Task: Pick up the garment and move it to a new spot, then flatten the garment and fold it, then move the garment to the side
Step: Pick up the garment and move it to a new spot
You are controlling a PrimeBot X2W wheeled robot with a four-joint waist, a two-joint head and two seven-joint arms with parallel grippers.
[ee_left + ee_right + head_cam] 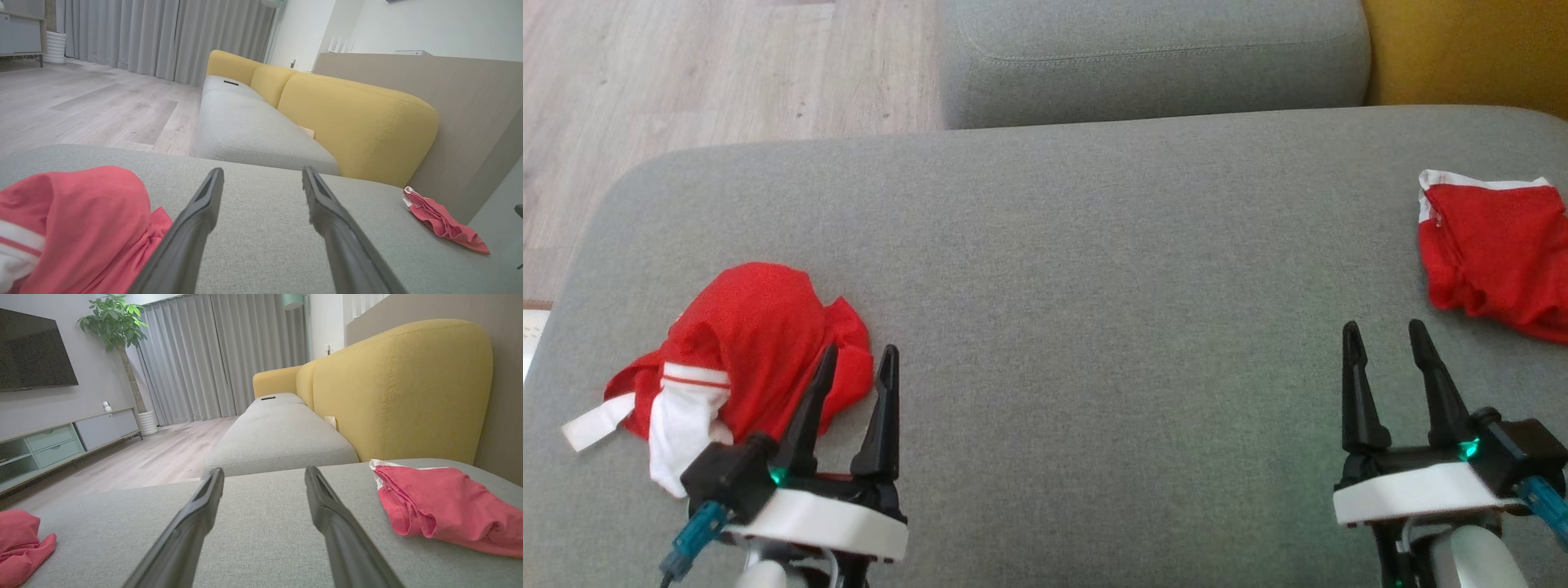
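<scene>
A wide grey sofa cushion [1094,269] carries two red pieces of clothing. The crumpled red garment [752,327] lies in a heap at about 8 o'clock on the cushion in the head view, with a white sleeve and a white strip trailing out of it toward 7 o'clock. The second red garment [1494,245] has white trim and lies flatter, well apart at 3 o'clock, where it runs off the frame edge.

The left hand [861,351] sits at 7 o'clock with its two dark fingers spread wide and nothing between them. The crumpled heap is at 10 o'clock from its fingertips. The left finger crosses the red cloth in the head view, but whether it touches the cloth cannot be told. In the left wrist view the heap [81,212] bulges beside that hand [261,173] at 8 o'clock.

The right hand [1384,327] sits at 5 o'clock, also wide and empty. The second garment is near it at 1 o'clock and clear of its fingers, as the right wrist view [441,502] also shows.

Beyond the cushion at 12 o'clock is another grey seat [1152,57], with a yellow backrest [1462,49] at 1 o'clock and wood floor [686,73] at 10 o'clock.
</scene>
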